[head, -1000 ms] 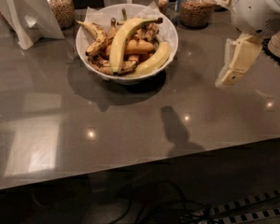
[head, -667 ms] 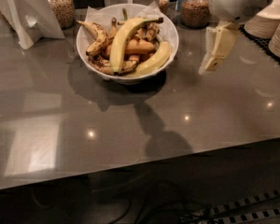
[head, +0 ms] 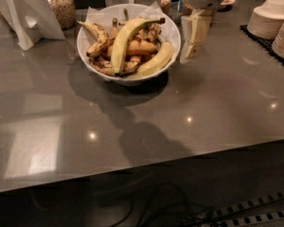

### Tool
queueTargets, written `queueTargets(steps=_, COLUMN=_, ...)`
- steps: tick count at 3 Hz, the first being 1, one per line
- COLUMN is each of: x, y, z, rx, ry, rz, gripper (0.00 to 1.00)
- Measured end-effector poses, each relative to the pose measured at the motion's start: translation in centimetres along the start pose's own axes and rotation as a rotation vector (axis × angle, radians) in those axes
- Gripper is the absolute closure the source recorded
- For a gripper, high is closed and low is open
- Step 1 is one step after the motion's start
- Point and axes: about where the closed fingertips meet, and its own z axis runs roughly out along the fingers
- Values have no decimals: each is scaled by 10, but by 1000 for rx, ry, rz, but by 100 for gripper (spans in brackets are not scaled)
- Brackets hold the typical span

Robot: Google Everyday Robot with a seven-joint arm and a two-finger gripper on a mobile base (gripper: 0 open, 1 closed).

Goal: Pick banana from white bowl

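Gripper (head: 189,56) shifted left since earlier frame, now hangs just beside right rim of wide round white paper-lined bowl (head: 128,81). Claw state: open. Long curved pale-yellow banana (head: 124,39) lies atop fruit pile in bowl.

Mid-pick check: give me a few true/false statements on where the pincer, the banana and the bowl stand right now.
1. The pincer hangs beside the white bowl, on the picture's right side. True.
2. The banana is lifted clear of the bowl. False: it lies on top of the other bananas inside.
3. The bowl holds one banana only. False: several, some brown-spotted.
4. A stack of white dishes stands at the right edge. True.
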Motion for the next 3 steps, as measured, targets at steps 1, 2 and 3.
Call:
queueTargets(steps=1, x=-4, y=-8, z=12, rx=3, ry=-18, rz=-92, gripper=0)
queueTargets(steps=2, x=-12, y=-27, z=39, rx=6, ry=-67, rz=-257, gripper=0)
queueTargets(steps=3, x=-21, y=-39, z=68, rx=8, ry=-107, rz=-397, gripper=0)
